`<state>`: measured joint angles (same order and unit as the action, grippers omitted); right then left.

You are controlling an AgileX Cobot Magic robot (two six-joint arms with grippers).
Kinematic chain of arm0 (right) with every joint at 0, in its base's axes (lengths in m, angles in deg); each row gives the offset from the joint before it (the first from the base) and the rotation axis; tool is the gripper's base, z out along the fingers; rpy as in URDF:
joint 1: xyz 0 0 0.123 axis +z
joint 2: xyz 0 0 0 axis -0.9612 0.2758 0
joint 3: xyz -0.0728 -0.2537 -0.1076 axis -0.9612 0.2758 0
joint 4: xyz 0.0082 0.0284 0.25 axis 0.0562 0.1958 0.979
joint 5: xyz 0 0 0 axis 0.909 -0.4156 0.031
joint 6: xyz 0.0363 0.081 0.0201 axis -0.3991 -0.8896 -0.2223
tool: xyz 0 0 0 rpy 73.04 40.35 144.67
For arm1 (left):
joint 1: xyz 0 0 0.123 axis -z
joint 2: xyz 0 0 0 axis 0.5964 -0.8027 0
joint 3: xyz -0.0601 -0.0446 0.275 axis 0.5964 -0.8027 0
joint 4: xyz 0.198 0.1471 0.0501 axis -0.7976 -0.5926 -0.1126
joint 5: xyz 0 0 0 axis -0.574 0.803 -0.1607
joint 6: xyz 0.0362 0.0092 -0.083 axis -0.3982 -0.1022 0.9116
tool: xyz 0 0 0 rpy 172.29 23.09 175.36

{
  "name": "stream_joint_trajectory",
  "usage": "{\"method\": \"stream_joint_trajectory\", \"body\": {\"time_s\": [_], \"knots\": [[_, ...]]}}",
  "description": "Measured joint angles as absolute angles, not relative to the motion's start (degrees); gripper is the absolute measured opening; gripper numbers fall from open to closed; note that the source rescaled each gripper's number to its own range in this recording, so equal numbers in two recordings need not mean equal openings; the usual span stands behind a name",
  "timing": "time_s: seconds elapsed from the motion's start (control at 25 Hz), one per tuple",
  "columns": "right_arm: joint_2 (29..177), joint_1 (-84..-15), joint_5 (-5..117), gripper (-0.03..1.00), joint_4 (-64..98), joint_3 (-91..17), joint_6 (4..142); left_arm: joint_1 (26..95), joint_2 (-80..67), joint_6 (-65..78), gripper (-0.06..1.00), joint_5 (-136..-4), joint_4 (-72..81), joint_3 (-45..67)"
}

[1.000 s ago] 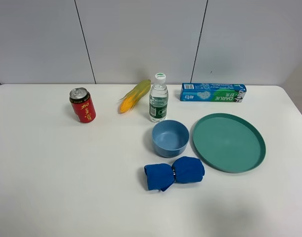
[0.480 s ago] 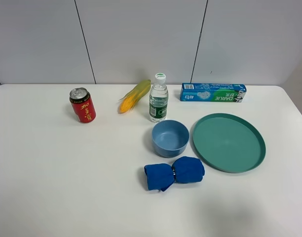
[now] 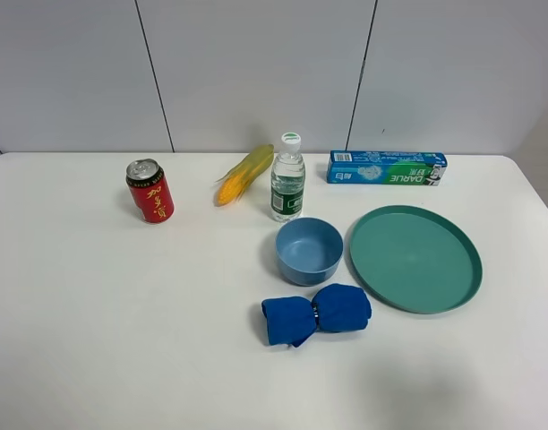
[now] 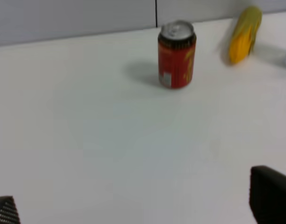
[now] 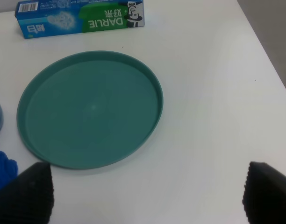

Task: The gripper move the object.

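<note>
A small clear water bottle [image 3: 287,177] with a white cap and green label stands upright near the middle of the white table's [image 3: 122,313] far edge, untouched by either arm. An ear of corn [image 3: 244,174] lies just beside it toward the left edge, and a red soda can [image 3: 149,191] stands upright further left, well apart from the bottle. A blue bowl [image 3: 309,250] sits just in front of the bottle, with a bundled blue cloth [image 3: 315,313] nearer the front edge. A round teal plate [image 3: 415,258] occupies the right half of the table, close beside the bowl, and a blue-and-green Darlie toothpaste box [image 3: 387,167] lies along the far edge behind it. Neither arm shows in the high view. The left gripper [image 4: 133,205], seen from its wrist camera, hovers over bare tabletop in front of the can, its two dark fingertips [image 4: 270,193] spread wide. The right gripper [image 5: 145,191] hangs short of the plate's near rim, fingertips [image 5: 27,191] likewise set far apart, holding nothing.
</note>
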<state>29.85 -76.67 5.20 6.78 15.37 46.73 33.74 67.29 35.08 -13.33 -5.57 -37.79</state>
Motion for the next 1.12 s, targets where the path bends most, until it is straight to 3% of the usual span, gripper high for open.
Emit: {"method": "stream_joint_trajectory", "body": {"time_s": [1.12], "knots": [[29.9,-76.7,5.2,1.0,6.8,15.4,46.7,33.7,67.3,35.1,1.0,-13.7,-5.5,-39.2]]}}
